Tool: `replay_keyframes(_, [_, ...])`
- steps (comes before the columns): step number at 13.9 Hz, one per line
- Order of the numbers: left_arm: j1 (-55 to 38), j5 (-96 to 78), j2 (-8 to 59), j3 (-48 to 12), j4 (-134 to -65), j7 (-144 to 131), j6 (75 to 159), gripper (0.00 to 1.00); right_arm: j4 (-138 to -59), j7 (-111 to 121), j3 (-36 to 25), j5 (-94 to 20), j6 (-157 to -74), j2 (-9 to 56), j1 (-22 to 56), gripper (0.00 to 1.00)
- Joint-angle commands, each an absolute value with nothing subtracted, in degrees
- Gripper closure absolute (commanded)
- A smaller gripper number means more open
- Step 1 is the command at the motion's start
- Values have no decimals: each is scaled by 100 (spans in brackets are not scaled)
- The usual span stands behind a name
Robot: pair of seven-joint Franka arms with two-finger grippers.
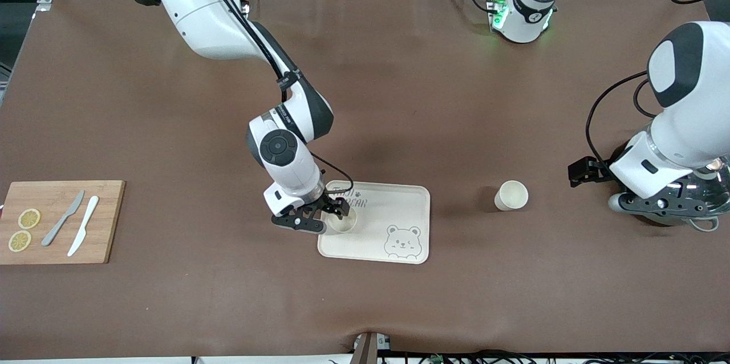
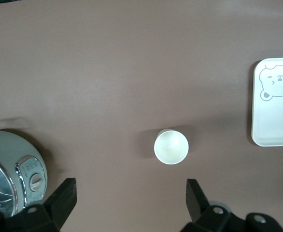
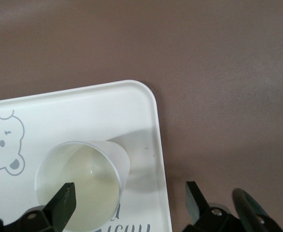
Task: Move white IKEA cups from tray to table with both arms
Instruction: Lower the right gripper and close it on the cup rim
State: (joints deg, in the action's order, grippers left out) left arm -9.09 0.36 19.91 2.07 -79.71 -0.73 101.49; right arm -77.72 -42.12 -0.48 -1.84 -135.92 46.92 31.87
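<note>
The right gripper [image 1: 335,211] reaches low toward mid-surface with jaws spread, while the left gripper [image 1: 577,172] waits open at its own end

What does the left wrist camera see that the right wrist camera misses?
Only the left wrist view shows the cup standing on the bare table and a round glass-lidded cooker. Only the right wrist view shows the cup on the tray, with one open jaw over its mouth. Both show the bear-printed tray and the brown table.

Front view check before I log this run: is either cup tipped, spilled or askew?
Nothing stands out. One small cream-white cup stands upright on the cream bear-printed tray; the other cream-white cup stands upright on the brown table.
</note>
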Motion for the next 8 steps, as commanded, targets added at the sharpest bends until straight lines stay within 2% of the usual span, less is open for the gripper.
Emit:
replay_keyframes(1, [-915, 132, 2127, 237, -7954, -299, 10571, 0, -7585, -4263, -105, -149, -13623, 4895, 3296, 0])
replay_keyframes(6, [-774, 263, 2004, 246, -7998, 192, 10573, 0, -7585, -4298, -105, 79, -13675, 5018, 3357, 0])
replay_keyframes(7, [-756, 272, 1995, 246, -7989, 219, 10573, 0, -7585, -4289, -105, 79, -13693, 5019, 3357, 7])
replay_keyframes(8, [-730, 264, 1995, 237, -7989, 220, 10573, 0, -7585, -4298, -105, 70, -13693, 5027, 3357, 40])
